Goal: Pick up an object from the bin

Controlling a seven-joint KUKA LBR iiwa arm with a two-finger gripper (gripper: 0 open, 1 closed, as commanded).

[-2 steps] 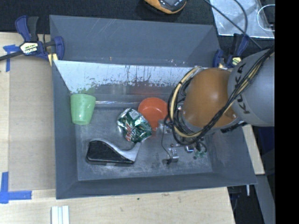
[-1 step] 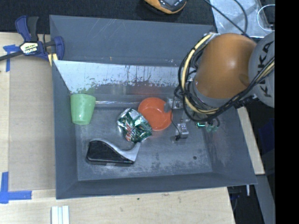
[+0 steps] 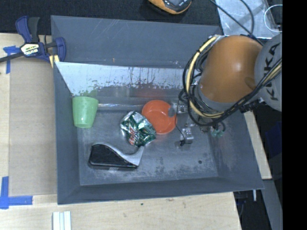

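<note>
My gripper (image 3: 184,137) reaches down from under the arm's orange dome to the bin floor right of centre. Nothing shows between the fingers, and the view does not tell how far apart they stand. Just to its left lies an orange bowl (image 3: 159,116), its right rim reaching the fingers. Left of the bowl and touching it is a crumpled green and white foil wrapper (image 3: 137,130).
A black flat object with a grey edge (image 3: 112,157) lies by the front left of the bin floor. A light green plastic cup (image 3: 84,111) lies on its side at the left wall. Bare floor stretches in front of and right of the gripper.
</note>
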